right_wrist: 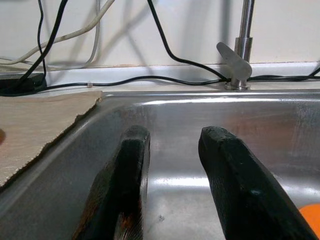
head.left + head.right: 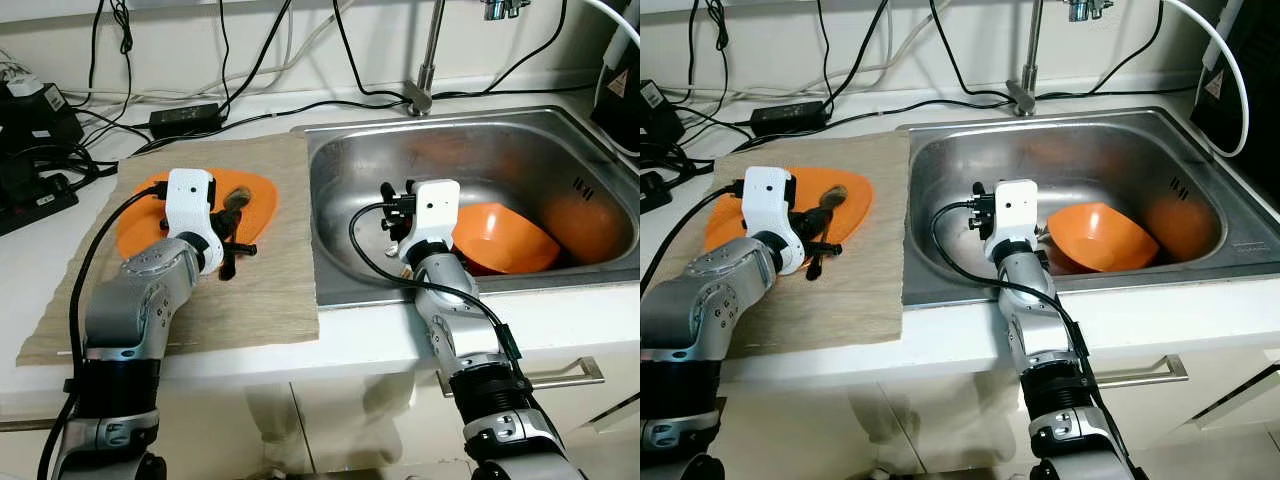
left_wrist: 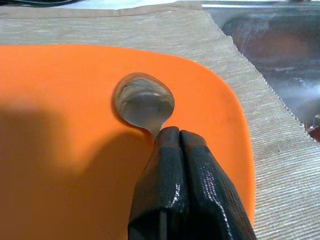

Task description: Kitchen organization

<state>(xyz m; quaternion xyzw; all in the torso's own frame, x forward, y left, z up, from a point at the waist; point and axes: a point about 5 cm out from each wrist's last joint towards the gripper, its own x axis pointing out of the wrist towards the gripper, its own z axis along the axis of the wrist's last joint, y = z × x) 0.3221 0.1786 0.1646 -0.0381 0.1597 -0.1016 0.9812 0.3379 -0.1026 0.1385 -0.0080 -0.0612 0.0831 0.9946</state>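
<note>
Metal spoon (image 3: pixel 144 103) handle inside left hand (image 3: pixel 172 134)

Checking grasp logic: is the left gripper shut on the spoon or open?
Shut on the spoon. In the left wrist view the left gripper has its two black fingers pressed together at the spoon's neck, bowl over the orange plate.
</note>
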